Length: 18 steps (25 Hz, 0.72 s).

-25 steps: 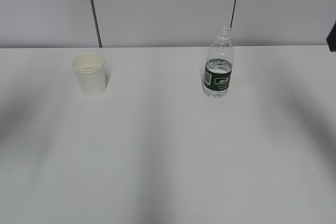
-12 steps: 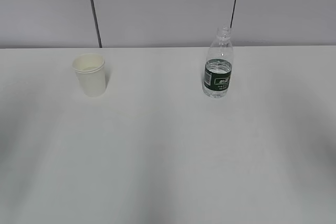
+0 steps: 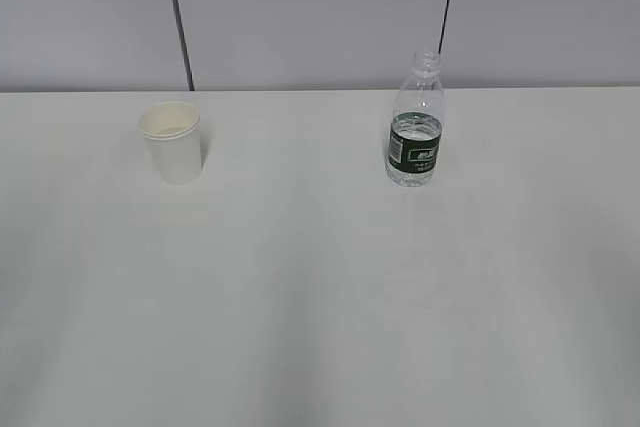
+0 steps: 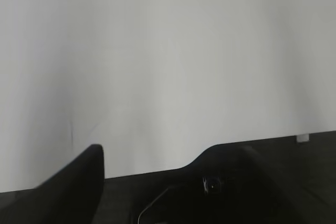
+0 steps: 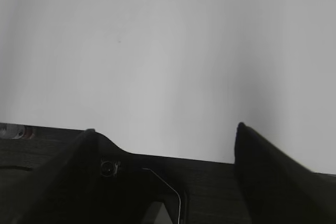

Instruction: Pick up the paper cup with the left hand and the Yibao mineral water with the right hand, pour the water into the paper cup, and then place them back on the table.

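Exterior: paper cup (image 3: 171, 142) upright on table (image 3: 320, 297), well left of uncapped Yibao mineral water (image 3: 415, 122); both untouched, spaced for separate grasps. Left wrist: left pincer (image 4: 157, 182) empty over bare table, spread unclear. Right wrist: right pincer (image 5: 163, 145) spread, empty.

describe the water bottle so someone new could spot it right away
On the white table, look toward the far edge, right of centre. The water bottle stands upright there, clear plastic, uncapped. Its dark green label sets it apart from the shorter cream paper cup on the left.
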Tool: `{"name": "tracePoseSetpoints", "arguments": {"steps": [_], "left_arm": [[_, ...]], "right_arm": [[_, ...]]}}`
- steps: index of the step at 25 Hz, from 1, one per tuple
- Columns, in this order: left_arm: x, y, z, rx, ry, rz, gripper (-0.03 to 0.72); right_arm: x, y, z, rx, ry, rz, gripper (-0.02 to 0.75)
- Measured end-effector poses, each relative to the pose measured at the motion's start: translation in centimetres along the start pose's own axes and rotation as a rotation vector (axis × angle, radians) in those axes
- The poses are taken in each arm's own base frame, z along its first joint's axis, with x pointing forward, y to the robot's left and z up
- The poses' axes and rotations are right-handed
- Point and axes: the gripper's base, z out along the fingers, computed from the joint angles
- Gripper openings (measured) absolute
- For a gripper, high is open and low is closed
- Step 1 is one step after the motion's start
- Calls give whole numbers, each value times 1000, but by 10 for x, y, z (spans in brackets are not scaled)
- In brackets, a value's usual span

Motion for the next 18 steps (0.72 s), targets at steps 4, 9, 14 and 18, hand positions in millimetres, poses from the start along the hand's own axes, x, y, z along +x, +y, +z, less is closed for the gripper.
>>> {"name": "tracePoseSetpoints", "arguments": {"steps": [4, 9, 14, 18], "left_arm": [[26, 1, -17, -1, -136, 15, 452], [47, 4, -28, -18, -247, 29, 449], [63, 6, -19, -22, -262, 31, 448], [71, 7, -16, -21, -280, 33, 447]], "right_arm": [[22, -1, 3, -1, -20, -20, 585], [46, -2, 0, -3, -84, -25, 585], [69, -2, -8, -3, -194, -54, 585], [88, -3, -9, -5, -277, -65, 585]]}}
